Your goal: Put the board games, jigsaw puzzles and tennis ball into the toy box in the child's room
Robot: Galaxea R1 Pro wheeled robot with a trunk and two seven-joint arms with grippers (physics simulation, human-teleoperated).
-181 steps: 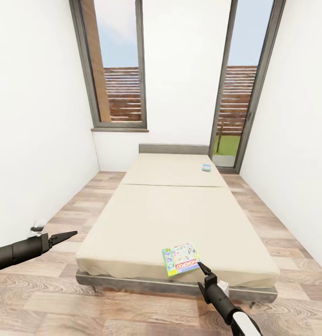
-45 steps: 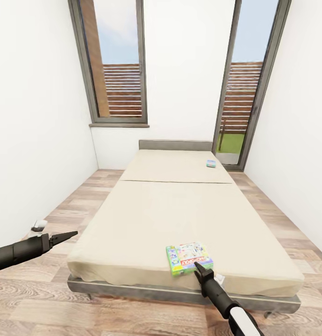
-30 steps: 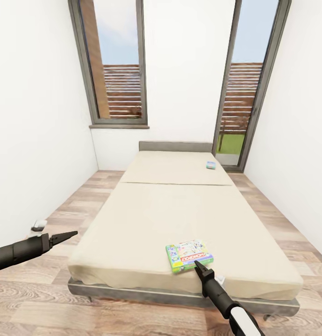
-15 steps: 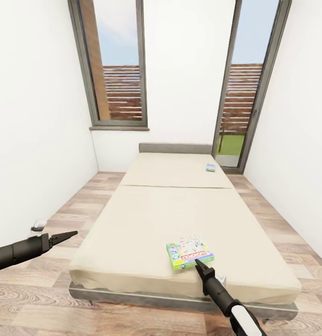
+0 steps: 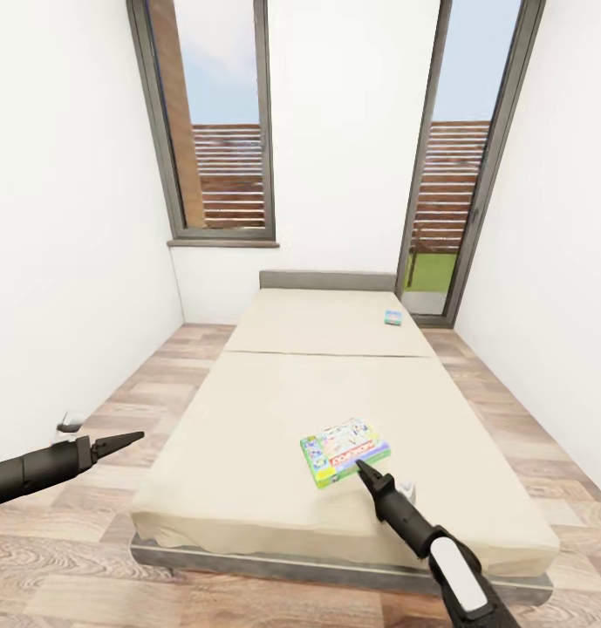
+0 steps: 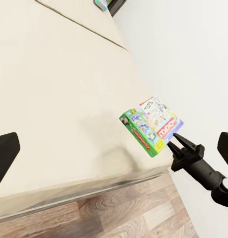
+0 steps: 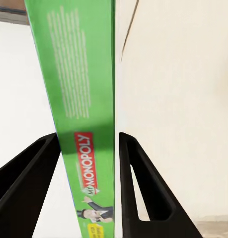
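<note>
While right hand [image 5: 364, 471] clamps board game [image 5: 344, 450] over bed [image 5: 248, 436] | left hand [image 5: 130, 437] outstretched, grip unclear

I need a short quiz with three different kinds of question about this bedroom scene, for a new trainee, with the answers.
1. True or false: the right gripper is shut on the green board game.
2. Where does the small blue board game lie? A) on the floor B) at the far end of the bed C) on the window sill
3. Fill in: the left gripper hangs over the wooden ____.

Key: 1 true, the green box edge sits between the fingers in the right wrist view. 2 B. 3 floor.
</note>
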